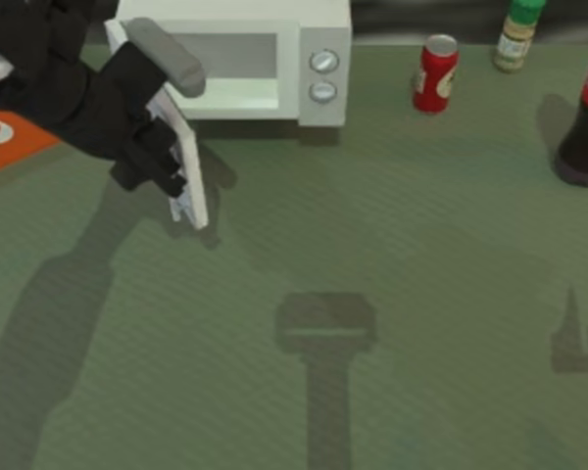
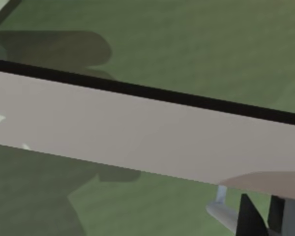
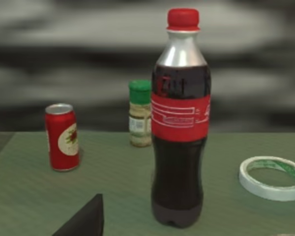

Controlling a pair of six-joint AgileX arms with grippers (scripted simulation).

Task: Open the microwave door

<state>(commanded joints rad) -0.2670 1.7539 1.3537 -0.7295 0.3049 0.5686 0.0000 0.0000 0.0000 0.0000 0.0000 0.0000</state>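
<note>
The white microwave (image 1: 309, 29) stands at the back of the table, its pale inside showing and two silver knobs (image 1: 323, 76) on its right panel. The microwave door (image 1: 195, 176) is swung out towards the front, hinged at the oven's left side. My left gripper (image 1: 176, 191) is at the door's free end, shut on the grey door handle (image 2: 225, 212). In the left wrist view the door (image 2: 137, 132) fills a wide band, with the left gripper (image 2: 261, 217) at the handle. My right arm is outside the top view; a dark part of the right gripper (image 3: 83, 222) shows over the table.
An orange box (image 1: 5, 137) lies at the left edge behind my left arm. A red can (image 1: 435, 73), a green-lidded jar (image 1: 518, 34) and a cola bottle (image 1: 586, 117) stand at the back right. A tape roll (image 3: 271, 177) lies beside the bottle.
</note>
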